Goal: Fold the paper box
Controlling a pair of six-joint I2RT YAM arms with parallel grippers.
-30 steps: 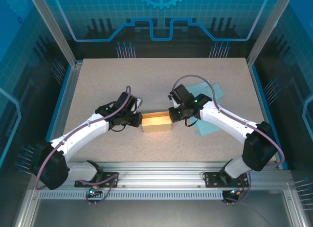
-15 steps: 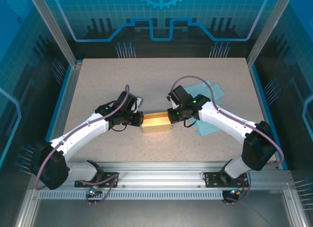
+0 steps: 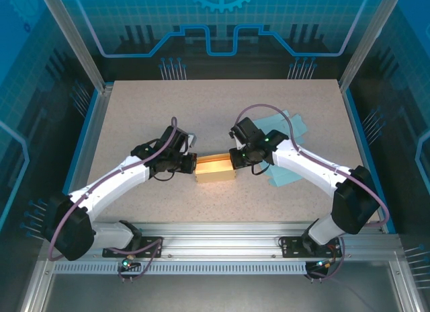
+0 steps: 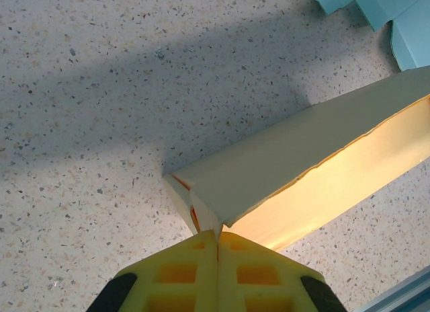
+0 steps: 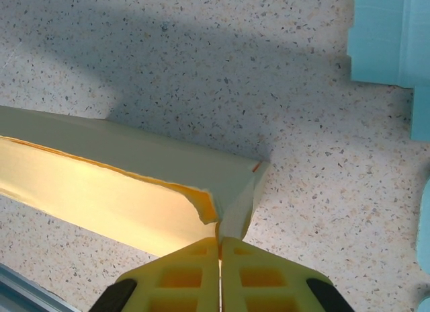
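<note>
The paper box (image 3: 215, 169) is a long pale-yellow tray lying at the middle of the table, its open side facing up. My left gripper (image 3: 194, 165) is shut on the folded flap at the box's left end (image 4: 201, 211); in the left wrist view the yellow fingers (image 4: 181, 275) pinch the paper corner, with the gripper (image 4: 218, 237) closed tight. My right gripper (image 3: 234, 161) is shut on the flap at the box's right end (image 5: 235, 198), and its fingers (image 5: 259, 275) meet around the paper at the gripper (image 5: 220, 241).
Light-blue flat paper sheets (image 3: 285, 150) lie on the table to the right of the box, under the right arm; their edges show as blue paper (image 5: 383, 36) and blue corners (image 4: 383, 9). The speckled tabletop (image 3: 215, 103) stretches behind the box.
Both grippers have closed further onto the box's end flaps. The right gripper has shifted slightly left, pressing its end inward. The box stays in place.
</note>
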